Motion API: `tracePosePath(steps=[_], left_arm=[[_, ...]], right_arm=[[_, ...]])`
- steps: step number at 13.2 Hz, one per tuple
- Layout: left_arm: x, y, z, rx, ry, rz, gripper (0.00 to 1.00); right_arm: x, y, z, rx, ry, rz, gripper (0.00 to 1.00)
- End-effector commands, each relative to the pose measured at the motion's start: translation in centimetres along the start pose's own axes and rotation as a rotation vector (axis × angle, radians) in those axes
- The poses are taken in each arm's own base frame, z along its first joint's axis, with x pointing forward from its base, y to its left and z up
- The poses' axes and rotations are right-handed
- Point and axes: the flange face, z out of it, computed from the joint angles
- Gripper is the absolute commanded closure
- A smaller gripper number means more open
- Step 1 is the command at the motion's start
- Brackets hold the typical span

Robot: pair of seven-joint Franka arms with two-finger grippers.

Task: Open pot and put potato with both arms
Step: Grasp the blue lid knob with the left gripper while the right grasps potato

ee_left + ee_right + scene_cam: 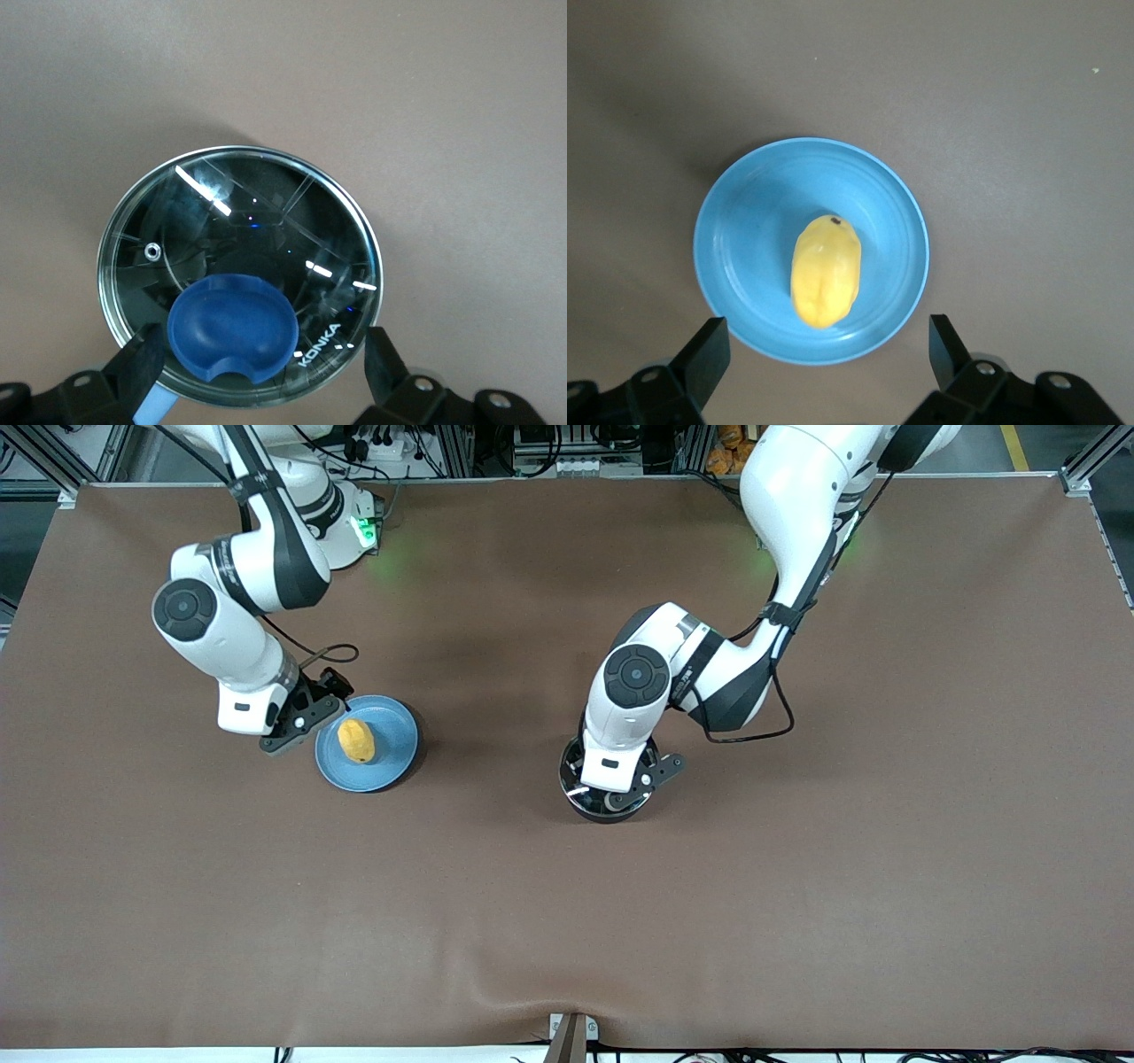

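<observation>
The black pot (pixel 592 808) stands mid-table under my left hand, covered by its glass lid (pixel 266 212) with a blue knob (pixel 232 328). A bit of the pot's blue handle (pixel 152 409) shows by one finger. My left gripper (pixel 611 788) (pixel 263 347) hangs open above the lid, one finger on either side of the knob and not touching it. The yellow-orange potato (pixel 356 740) (pixel 825 271) lies on a blue plate (pixel 394 731) (pixel 744 239) toward the right arm's end. My right gripper (pixel 308 719) (pixel 824 341) is open over the plate's edge, beside the potato, holding nothing.
Brown cloth covers the whole table (pixel 567 921). A small metal bracket (pixel 571 1036) sits at the table edge nearest the front camera. Both arm bases stand along the edge farthest from that camera.
</observation>
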Motion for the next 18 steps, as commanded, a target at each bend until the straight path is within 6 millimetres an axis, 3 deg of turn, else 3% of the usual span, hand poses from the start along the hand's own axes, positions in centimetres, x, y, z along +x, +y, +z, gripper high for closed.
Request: tracePosePath(steps=[1, 10, 17, 18], left_arm=[[0.5, 0.2, 0.2, 0.012, 0.017, -0.018, 0.0], [0.9, 0.0, 1.6, 0.026, 0.006, -0.03, 0.0], [0.7, 0.1, 1.6, 0.024, 0.001, -0.03, 0.0], [0.4, 0.1, 1.6, 0.024, 0.0, -0.027, 0.0]], right_arm=[[0.1, 0.8, 3.1, -0.019, 0.045, -0.021, 0.0], [-0.8, 0.4, 10.2, 0.018, -0.002, -0.011, 0.0], [-0.8, 0.4, 12.8, 0.021, 0.013, -0.002, 0.0], [-0.8, 0.4, 12.7, 0.021, 0.013, -0.002, 0.07]])
